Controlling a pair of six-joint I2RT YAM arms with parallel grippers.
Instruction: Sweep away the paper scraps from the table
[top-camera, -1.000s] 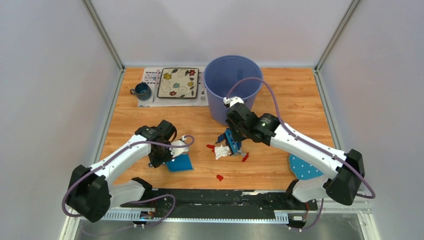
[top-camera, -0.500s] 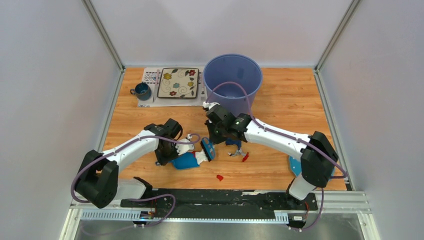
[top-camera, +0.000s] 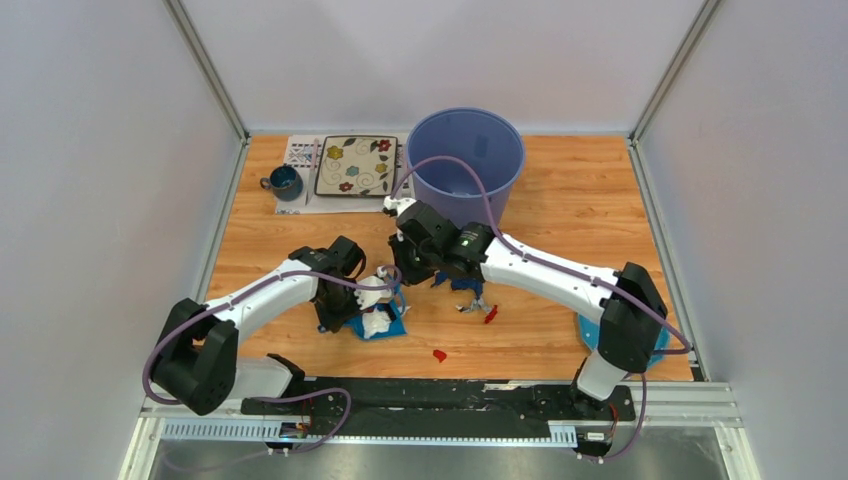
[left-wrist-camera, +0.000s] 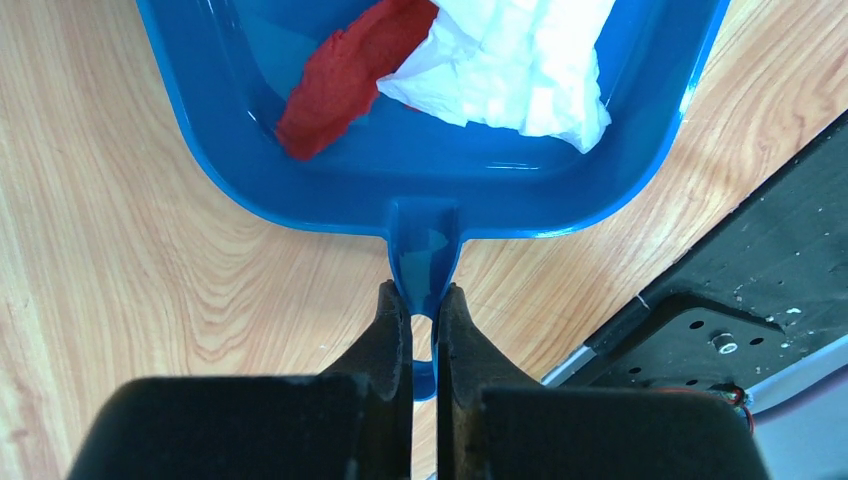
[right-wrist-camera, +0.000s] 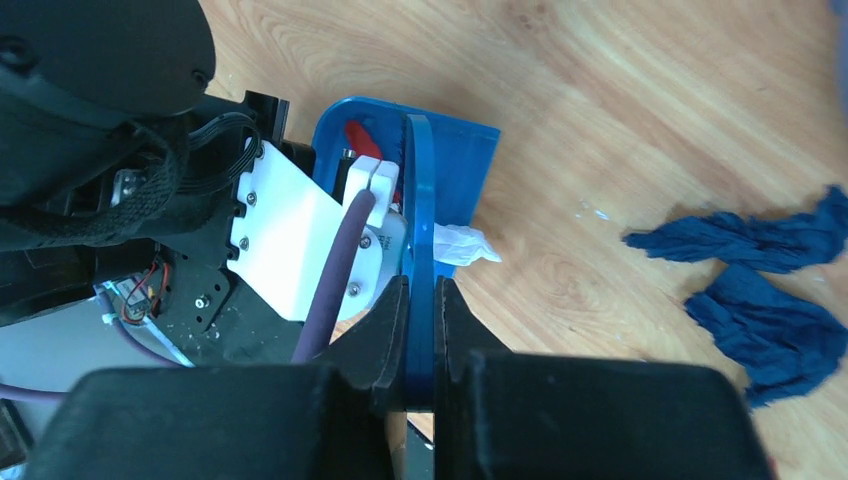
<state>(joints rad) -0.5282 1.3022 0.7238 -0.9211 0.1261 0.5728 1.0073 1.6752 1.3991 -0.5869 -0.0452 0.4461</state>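
My left gripper is shut on the handle of a blue dustpan lying flat on the table. A red scrap and a white scrap lie in the pan. My right gripper is shut on a thin blue brush, its end at the dustpan's mouth. Dark blue scraps lie on the wood to the right of the brush, also in the top view. A silver-grey bit and two red scraps lie nearby.
A large blue bin stands behind the right arm. A flowered plate on a patterned placemat and a blue mug sit at the back left. A blue polka-dot cloth lies by the right arm's base.
My right gripper swept the brush left, pushing the white and a red scrap into the dustpan. My left gripper shifted the dustpan slightly right to meet it.
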